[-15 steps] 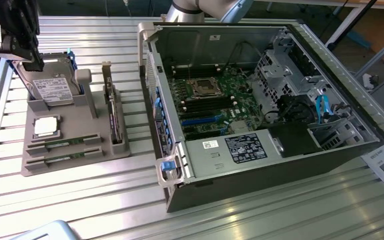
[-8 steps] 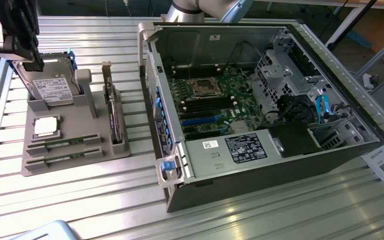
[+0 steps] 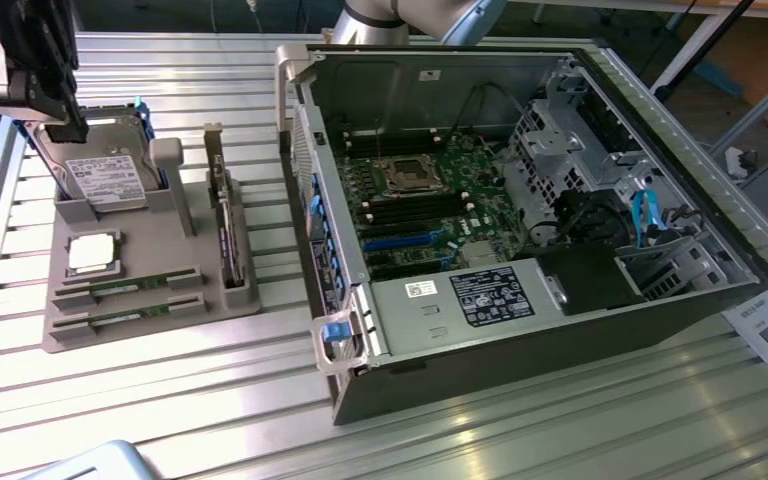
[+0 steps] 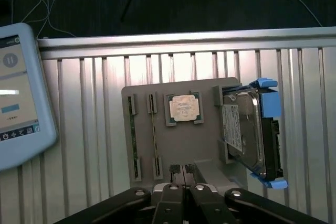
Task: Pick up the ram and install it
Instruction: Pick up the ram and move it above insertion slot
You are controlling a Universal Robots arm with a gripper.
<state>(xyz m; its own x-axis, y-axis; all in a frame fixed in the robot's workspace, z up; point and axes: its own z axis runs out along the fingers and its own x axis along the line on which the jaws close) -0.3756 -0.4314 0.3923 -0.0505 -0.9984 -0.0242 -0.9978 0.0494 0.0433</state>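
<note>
Nearest in the exterior view: corner of a tablet [image 3: 91,462] on the slatted table [image 3: 491,440].

Next back, found the grey holder [image 3: 157,335], close beside the case. Counted 2 slots at its near end. Read the ram [image 3: 128,283] as a thin green stick lying on edge in a slot there, seated, not lifted. Both slots are filled.

Past that, noted a square silver chip [image 3: 92,253] flat in its pocket. Then a drive [image 3: 101,180] in blue rails, propped upright at the holder's far end.

Saw the gripper [image 4: 184,172] hanging above the table by the holder's drive end, touching nothing. Found its fingers [image 4: 177,176] pressed together, with nothing between them.

To the exterior view's right, logged the open case [image 3: 411,90] lying on its side, with the green board [image 3: 471,175] exposed. Made out long dark slots beside the socket. They look empty.

Judged progress: at the very start. Nothing grasped and nothing installed, as far as shows. Left to do: both the pick and the install, in full.
</note>
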